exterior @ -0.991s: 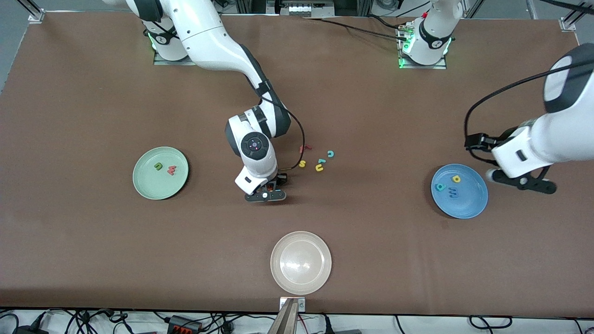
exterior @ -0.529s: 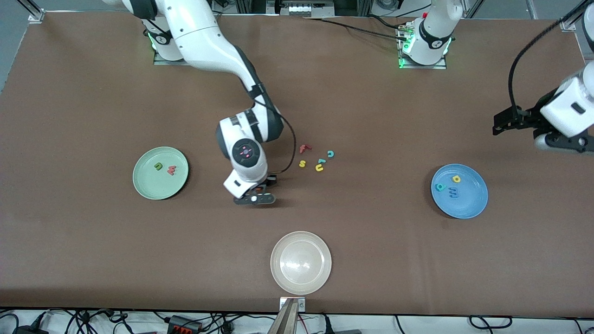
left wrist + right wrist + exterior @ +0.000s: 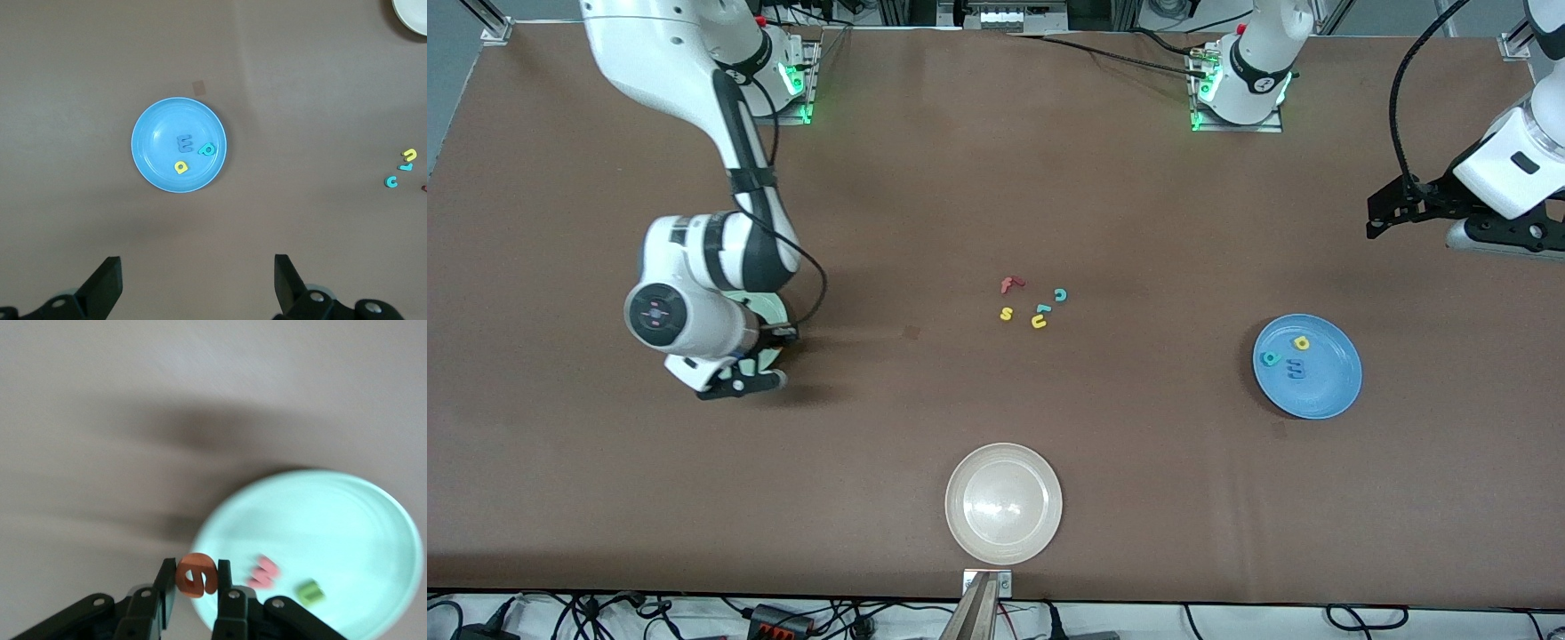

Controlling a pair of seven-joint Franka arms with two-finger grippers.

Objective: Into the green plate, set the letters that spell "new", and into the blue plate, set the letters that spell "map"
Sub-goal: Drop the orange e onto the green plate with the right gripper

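Right wrist view: right claw [image 3: 194, 587] pinches the orange e [image 3: 195, 575] above the green plate's [image 3: 347, 513] rim; left claw [image 3: 197, 283] hangs open over the tabletop [image 3: 925, 178].

On the tabletop [image 3: 1138, 462], the n [image 3: 309, 591] and w [image 3: 264, 572] lie in the green plate [image 3: 347, 520] toward the right arm's end. The m [image 3: 185, 143], a [image 3: 181, 166] and p [image 3: 207, 149] lie in the blue plate [image 3: 150, 157] toward the left arm's end. Between the plates lie loose letters [image 3: 1034, 306]; the off-white plate [image 3: 1004, 503] sits nearer the front camera.
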